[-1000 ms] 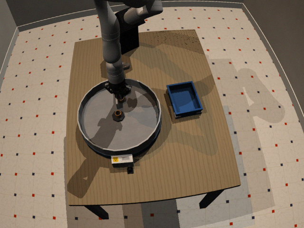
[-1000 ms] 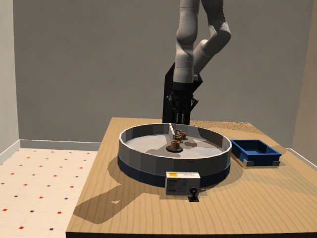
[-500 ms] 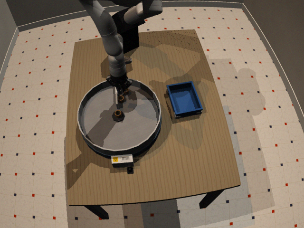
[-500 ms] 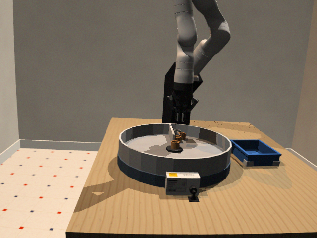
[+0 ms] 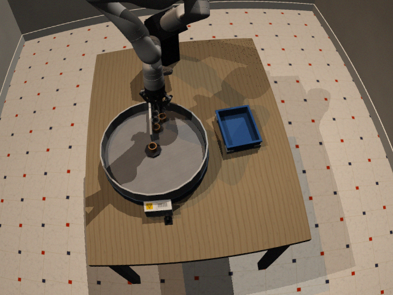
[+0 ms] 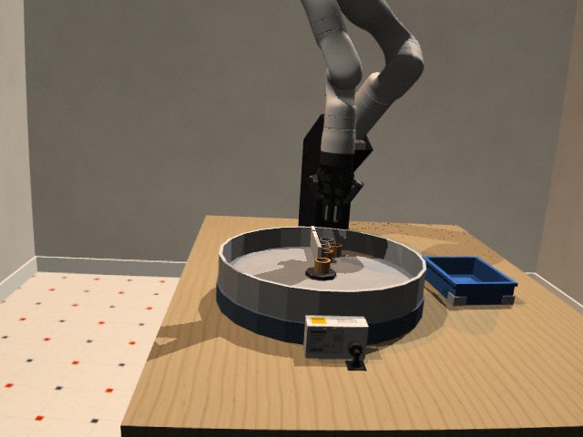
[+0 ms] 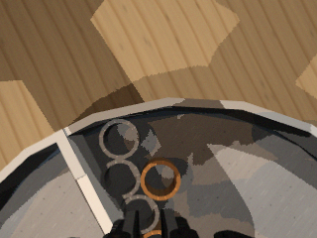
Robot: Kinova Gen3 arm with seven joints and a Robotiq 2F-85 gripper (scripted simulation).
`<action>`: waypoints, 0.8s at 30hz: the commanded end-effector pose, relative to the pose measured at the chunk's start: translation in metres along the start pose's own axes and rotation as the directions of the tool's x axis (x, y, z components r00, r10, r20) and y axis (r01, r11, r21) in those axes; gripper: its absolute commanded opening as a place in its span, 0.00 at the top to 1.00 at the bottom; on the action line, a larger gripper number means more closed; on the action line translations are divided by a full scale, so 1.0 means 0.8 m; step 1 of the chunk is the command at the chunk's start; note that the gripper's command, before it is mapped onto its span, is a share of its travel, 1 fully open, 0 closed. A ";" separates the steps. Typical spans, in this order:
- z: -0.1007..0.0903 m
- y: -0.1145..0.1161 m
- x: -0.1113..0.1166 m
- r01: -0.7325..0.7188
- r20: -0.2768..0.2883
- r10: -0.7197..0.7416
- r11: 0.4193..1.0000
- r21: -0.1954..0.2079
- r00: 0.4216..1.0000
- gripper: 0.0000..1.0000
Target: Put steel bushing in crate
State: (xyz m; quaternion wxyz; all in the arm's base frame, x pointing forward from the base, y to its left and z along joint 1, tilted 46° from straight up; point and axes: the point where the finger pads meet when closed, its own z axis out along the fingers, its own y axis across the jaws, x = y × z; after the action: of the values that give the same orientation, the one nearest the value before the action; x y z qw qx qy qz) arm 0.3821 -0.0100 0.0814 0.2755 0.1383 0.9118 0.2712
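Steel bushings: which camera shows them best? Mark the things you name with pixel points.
Wrist: it shows three grey steel bushings [image 7: 101, 140] [image 5: 155, 117] [image 6: 326, 238] from above, the nearest partly behind the gripper's fingers. Top shows only small, dim rings below the gripper [image 5: 156, 109] [image 6: 331, 219] [image 7: 150, 225]; exterior shows them crowded behind orange bushings [image 6: 322, 266] [image 5: 152, 146] [image 7: 160, 197].

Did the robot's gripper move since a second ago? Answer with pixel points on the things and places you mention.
Yes. In the top view, the gripper [image 5: 156, 108] [image 6: 331, 218] [image 7: 150, 221] moved away from the middle bushing [image 5: 152, 150] [image 6: 322, 268].
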 end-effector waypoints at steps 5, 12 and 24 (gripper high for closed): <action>0.003 -0.003 0.013 -0.018 -0.001 0.018 1.000 -0.004 1.000 0.86; 0.010 -0.015 0.058 -0.070 -0.001 0.070 0.998 -0.004 0.998 0.86; 0.017 -0.016 0.058 -0.072 -0.015 0.072 0.997 -0.010 0.997 0.86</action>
State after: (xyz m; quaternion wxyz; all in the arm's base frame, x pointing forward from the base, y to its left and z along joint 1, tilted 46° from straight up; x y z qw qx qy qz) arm 0.3512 -0.0007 0.0469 0.2607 0.1670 0.9077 0.2831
